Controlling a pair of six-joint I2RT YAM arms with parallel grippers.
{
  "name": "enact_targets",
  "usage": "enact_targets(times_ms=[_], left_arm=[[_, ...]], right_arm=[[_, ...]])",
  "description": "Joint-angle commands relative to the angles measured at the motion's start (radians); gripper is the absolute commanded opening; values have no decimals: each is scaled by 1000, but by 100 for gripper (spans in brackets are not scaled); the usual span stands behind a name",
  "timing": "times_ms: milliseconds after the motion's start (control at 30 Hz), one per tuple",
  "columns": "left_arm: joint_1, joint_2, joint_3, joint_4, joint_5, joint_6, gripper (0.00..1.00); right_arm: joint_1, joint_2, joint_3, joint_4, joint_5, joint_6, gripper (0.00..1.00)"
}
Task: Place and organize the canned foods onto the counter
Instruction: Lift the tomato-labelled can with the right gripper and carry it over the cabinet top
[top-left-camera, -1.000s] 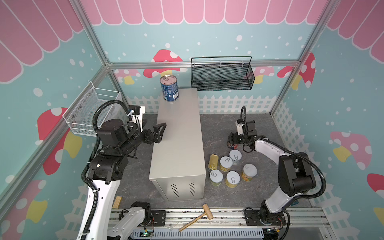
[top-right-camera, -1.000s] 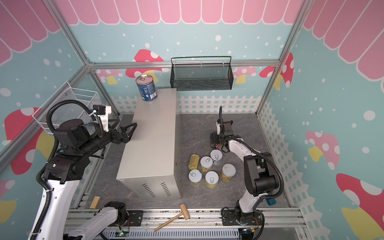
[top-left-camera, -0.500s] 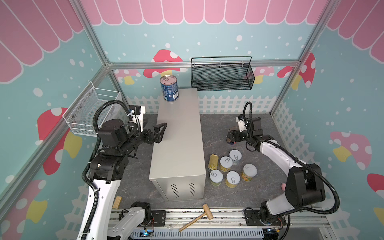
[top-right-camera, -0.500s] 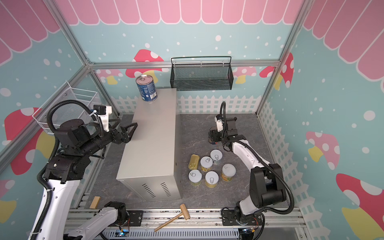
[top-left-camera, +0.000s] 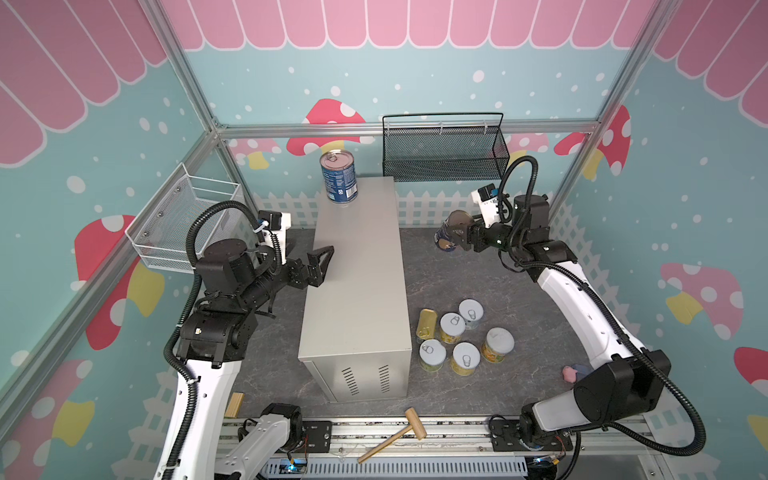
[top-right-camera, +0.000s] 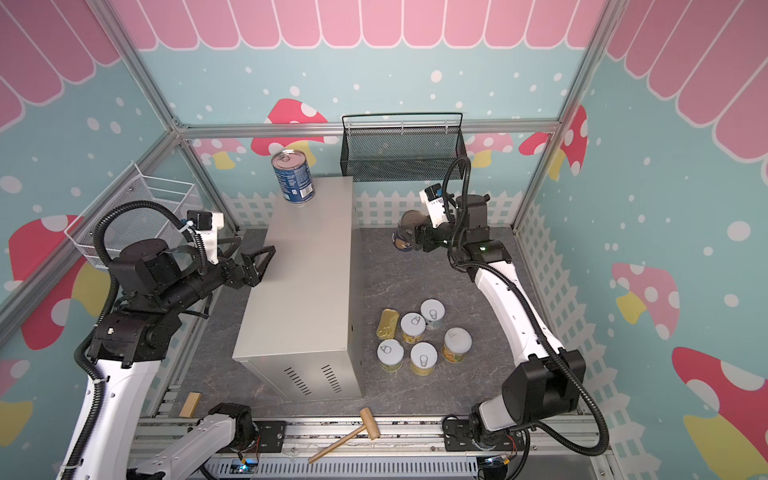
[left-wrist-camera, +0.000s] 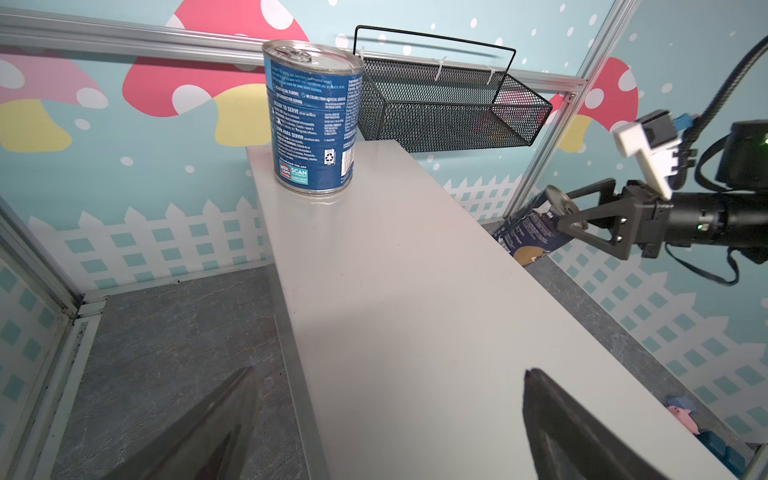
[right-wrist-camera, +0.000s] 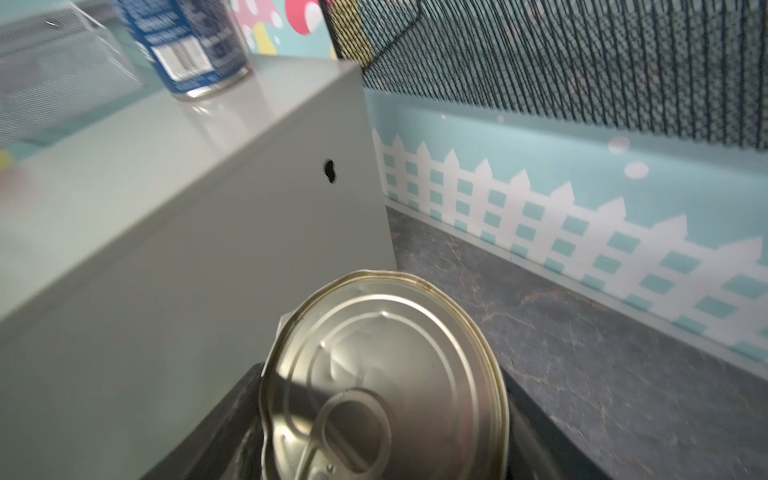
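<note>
The counter (top-left-camera: 357, 266) (top-right-camera: 307, 270) stands mid-floor, long and beige-grey. One blue can (top-left-camera: 338, 176) (left-wrist-camera: 313, 120) is upright on its far end. My right gripper (top-left-camera: 463, 237) (top-right-camera: 417, 237) is shut on a navy can (top-left-camera: 449, 235) (right-wrist-camera: 382, 382), which hangs tilted above the floor to the right of the counter's far end. My left gripper (top-left-camera: 322, 262) (left-wrist-camera: 386, 395) hovers open and empty over the counter's left edge. Several short yellow-labelled cans (top-left-camera: 467, 357) and a flat gold tin (top-left-camera: 427, 326) sit on the floor right of the counter.
A black mesh basket (top-left-camera: 444, 153) hangs on the back wall and a white wire basket (top-left-camera: 183, 224) on the left wall. A wooden mallet (top-left-camera: 395, 434) and a wood block (top-left-camera: 235, 405) lie at the front. A small pink thing (top-left-camera: 571, 372) lies by the right arm.
My right gripper has lifted the navy can off the floor and carried it up toward the back wall. The left arm has not moved.
</note>
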Motion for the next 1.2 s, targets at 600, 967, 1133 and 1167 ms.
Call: enact_targets(times_ms=[600,967,1133,1167], left_arm=[[5,-22,-36,16,8,-3,99],[5,-42,-54,20,21,5,99],[5,-46,-59,21,22,13,99],[5,-48,-61,23,23,12,99]], right_arm=[[220,77,409,14,-353,-24,55],[363,281,682,-181,-256,-63,55],[423,360,795,-263,-201,-68,57],[434,372,811,-274,-193,-69,57]])
